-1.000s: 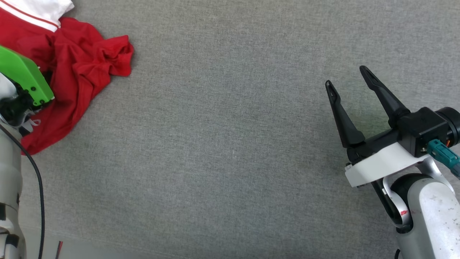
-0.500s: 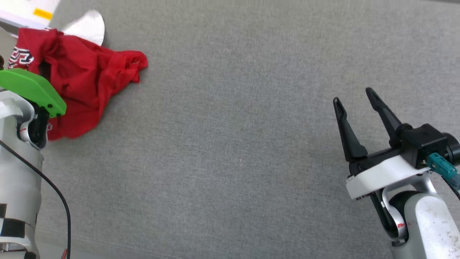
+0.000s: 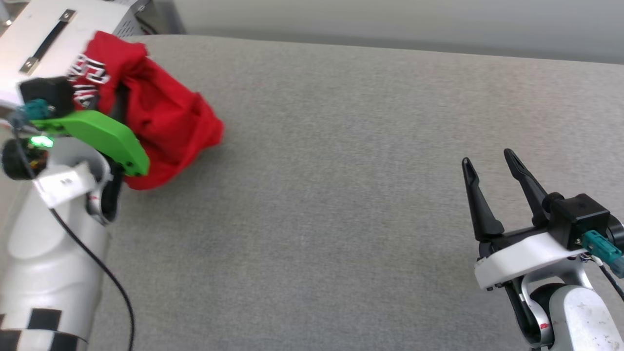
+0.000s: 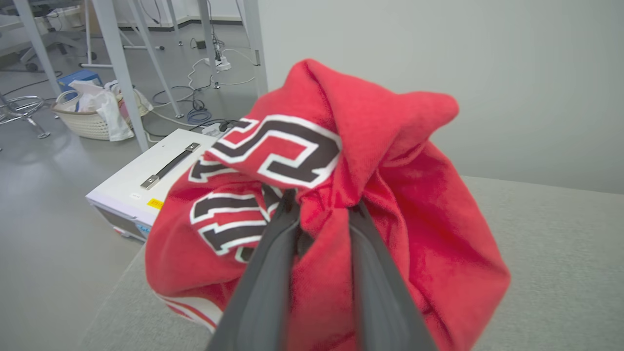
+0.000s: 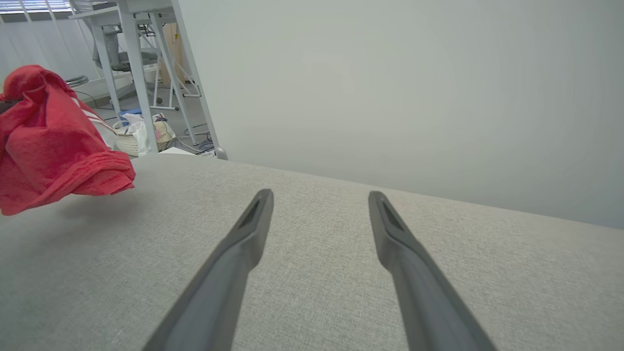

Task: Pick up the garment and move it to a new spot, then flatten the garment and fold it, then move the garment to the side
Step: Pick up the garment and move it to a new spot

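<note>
Well, my left claw point(image 4: 321, 202) was clamped on a bunched fold of the garment point(image 4: 419, 234), both dark fingers pressed into the red cloth, with black, white-outlined lettering draped just above them. The garment hung from it as a crumpled bundle over the far left corner of the grey desk point(image 3: 341, 219), a strip of red-white trim showing at its lower edge. In the right wrist view its hem looked just clear of the surface, with a shadow beneath. My right claw point(image 5: 319, 195) stood wide and held nothing, raised over the desk's right side, well apart from the garment. Beyond the desk's left corner I saw a white case point(image 4: 146, 180) with a handle, and farther off a basket point(image 4: 92, 117)
</note>
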